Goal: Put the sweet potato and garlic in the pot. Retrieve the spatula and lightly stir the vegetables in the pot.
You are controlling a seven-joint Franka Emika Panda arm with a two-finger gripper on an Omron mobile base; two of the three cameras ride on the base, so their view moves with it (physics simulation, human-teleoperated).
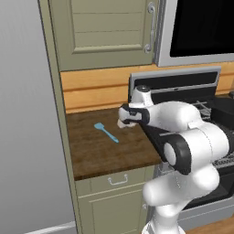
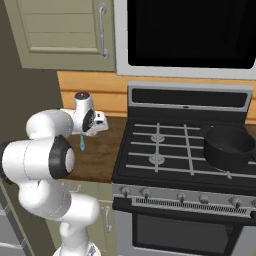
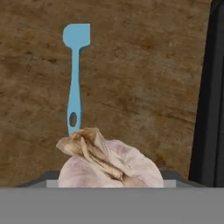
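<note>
I have the garlic [image 3: 111,164] pinched in my end effector [image 3: 111,181], lifted clear of the wooden surface [image 1: 100,151] so that I can carry it across to the pot [image 2: 229,146]; my fingertips themselves are hidden behind the bulb in the hand view, but it sits right at the bottom of that view with the wood well below it, which I take as a firm hold rather than a mere touch. The bulb is off-white with a pinkish blush, rounded and plump, with a tuft of dry, papery tan skin twisted at its top. The pot stands well apart from me, on the front right burner of the stove [image 2: 165,150], round, black and deep; from the right base view I cannot tell whether the sweet potato lies inside it. The spatula [image 3: 75,74] lies flat on the surface beneath my hand, light blue, its squarish head pointing away and its slim handle, with a hanging hole near the end, running toward me. I judge it lies there, untouched and easy to reach, because the stirring comes last. So the garlic goes first, and a swing to the right over the burners is what the next move calls for.
</note>
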